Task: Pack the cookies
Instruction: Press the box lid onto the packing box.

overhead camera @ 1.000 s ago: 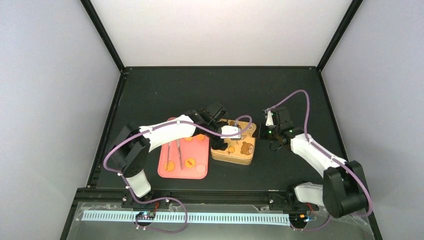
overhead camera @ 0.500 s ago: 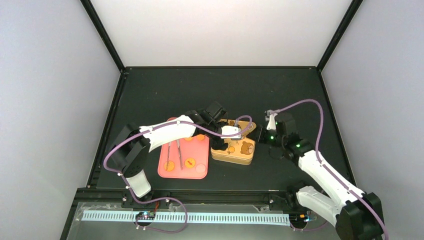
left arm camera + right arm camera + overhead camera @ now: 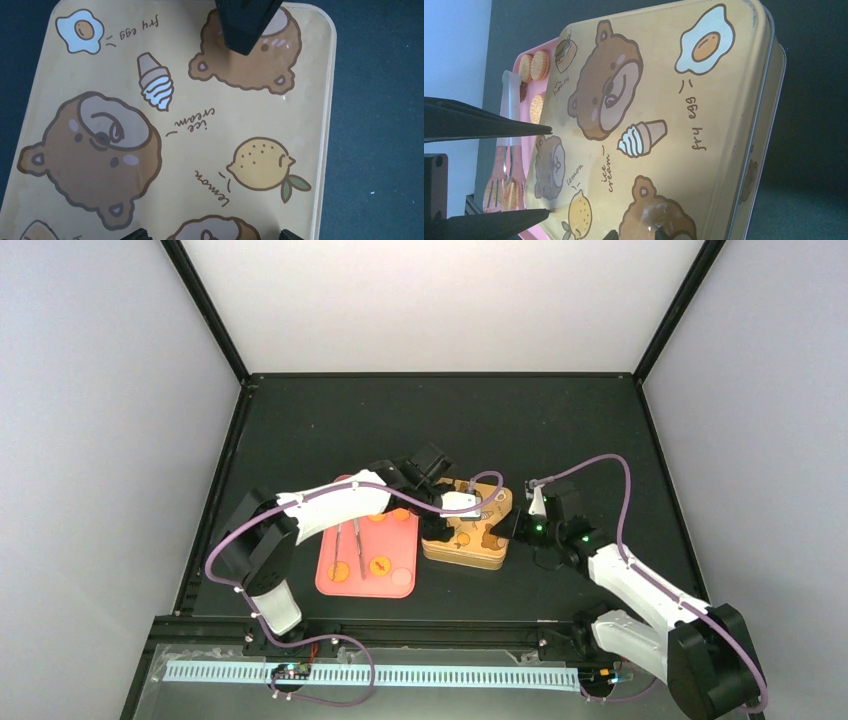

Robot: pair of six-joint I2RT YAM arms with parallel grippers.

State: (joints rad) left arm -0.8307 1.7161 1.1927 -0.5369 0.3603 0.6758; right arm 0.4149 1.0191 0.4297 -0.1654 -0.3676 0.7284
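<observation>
The cookies (image 3: pixel 380 565) are round orange biscuits lying on a pink tray (image 3: pixel 325 585); more cookies (image 3: pixel 540 65) show at that tray's far end in the right wrist view. A yellow tin (image 3: pixel 470 543) with a bear-print lid (image 3: pixel 200 125) stands shut beside the tray. My left gripper (image 3: pixel 482 504) hovers open over the lid, with its fingertips (image 3: pixel 137 234) wide apart. My right gripper (image 3: pixel 514 525) is at the tin's right side. Its tips (image 3: pixel 661 234) are a narrow gap apart on the lid (image 3: pixel 649 100), with nothing between them. The tin's inside is hidden.
Metal tongs (image 3: pixel 356 540) lie along the pink tray among the biscuits, and the tongs (image 3: pixel 510 95) also show in the right wrist view. Dark table (image 3: pixel 420 430) surrounds the tin and tray. A black frame rail (image 3: pixel 400 625) runs along the near edge.
My right arm has swung in and lowered toward the tin's right side, and its jaws have narrowed. The left arm and the tin have stayed put.
</observation>
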